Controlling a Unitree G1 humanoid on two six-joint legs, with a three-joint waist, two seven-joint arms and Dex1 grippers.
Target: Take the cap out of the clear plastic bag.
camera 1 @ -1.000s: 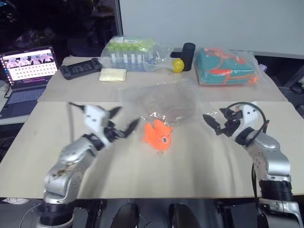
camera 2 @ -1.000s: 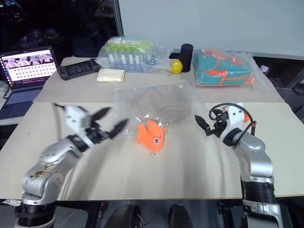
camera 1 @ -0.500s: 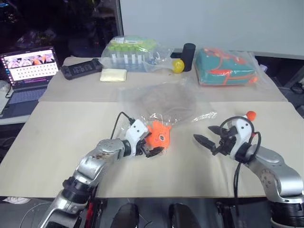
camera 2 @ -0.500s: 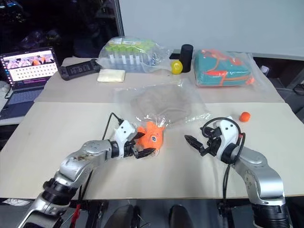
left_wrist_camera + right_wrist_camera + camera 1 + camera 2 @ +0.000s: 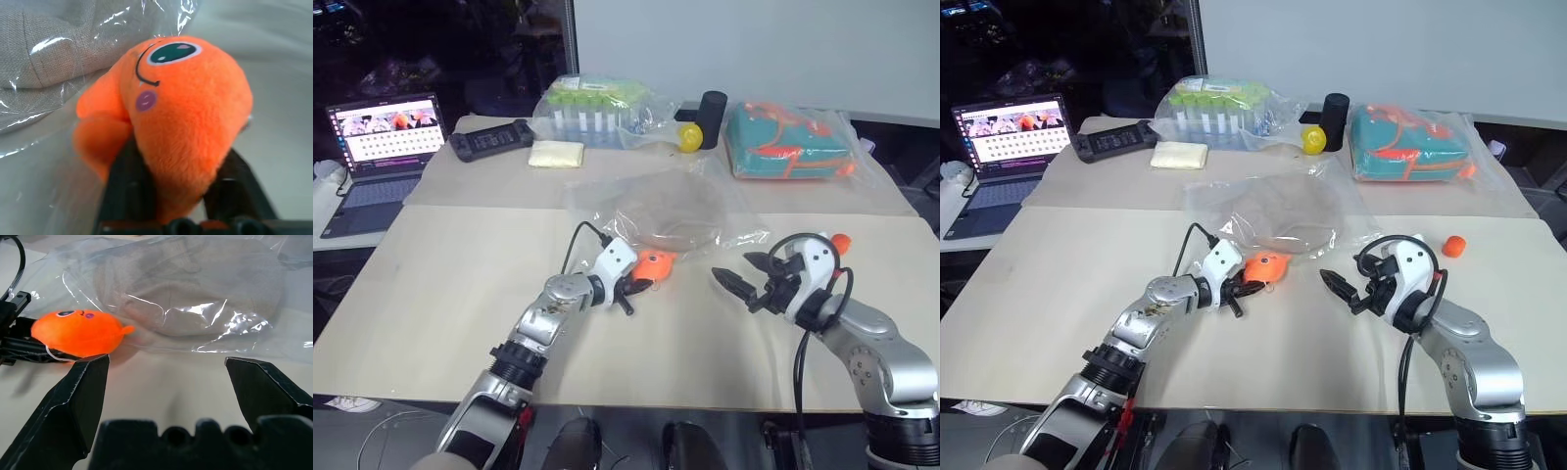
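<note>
Broadly, the beige table (image 5: 431, 294) is taken up at its middle by the clear plastic bag (image 5: 607, 196), lying flat and wrinkled, with the cap (image 5: 668, 208) seen inside it as a rounded tan shape. Just beside the bag's near edge, touching the plastic, an orange plush fish (image 5: 653, 264) is clamped between the two black fingers of the left gripper (image 5: 631, 286). The right gripper (image 5: 746, 286) is held near the bag's near right corner with its jaws spread wide and nothing between them. By this reading the bag is not yet opened; the toy is being cleared first. Next, the fish should be set aside, well apart, and the bag's edge pinched.
</note>
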